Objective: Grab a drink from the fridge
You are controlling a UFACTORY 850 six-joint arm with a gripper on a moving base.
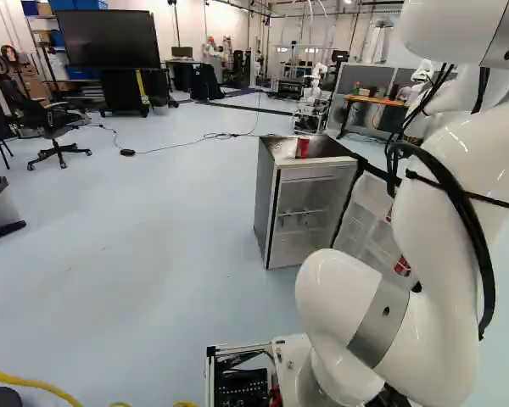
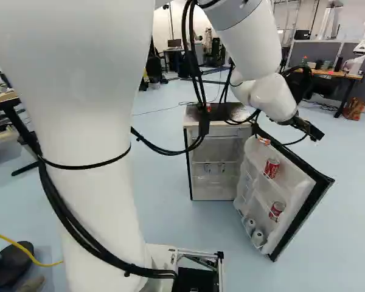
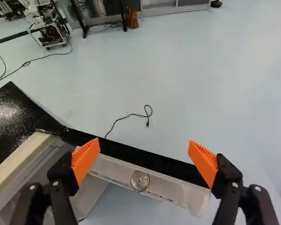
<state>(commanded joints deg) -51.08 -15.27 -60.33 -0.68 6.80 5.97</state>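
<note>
Fridge (image 1: 267, 203) stands right of centre in the left base view, near the centre of the right base view. Its door (image 2: 295, 182) is wide open, the lined inner side showing. White arm (image 1: 445, 220) fills the right of the left base view and the left of the right base view, its far end reaching to the upper right of the latter. Fingers (image 2: 315, 131) there appear above the level of the door's top edge. Wrist view: fingers spread well apart, orange pads (image 3: 85, 159) facing each other, nothing gripped; the door's dark edge and its pale inner shelf run across the gap. Drinks: upper red can (image 2: 272, 168) and lower red can (image 2: 277, 210) sit in the door racks, right of centre in the right base view. One round metal can top (image 3: 139, 180) shows between the fingers in the wrist view, set in the door shelf; contact with either finger is not seen. Additional red can-shaped item (image 1: 302, 147) on top of the fridge. Surroundings: thin black cable (image 3: 126, 116) on the floor beyond the door; large dark screen (image 1: 106, 39) and office chair (image 1: 55, 123) at upper left of the left base view.
</note>
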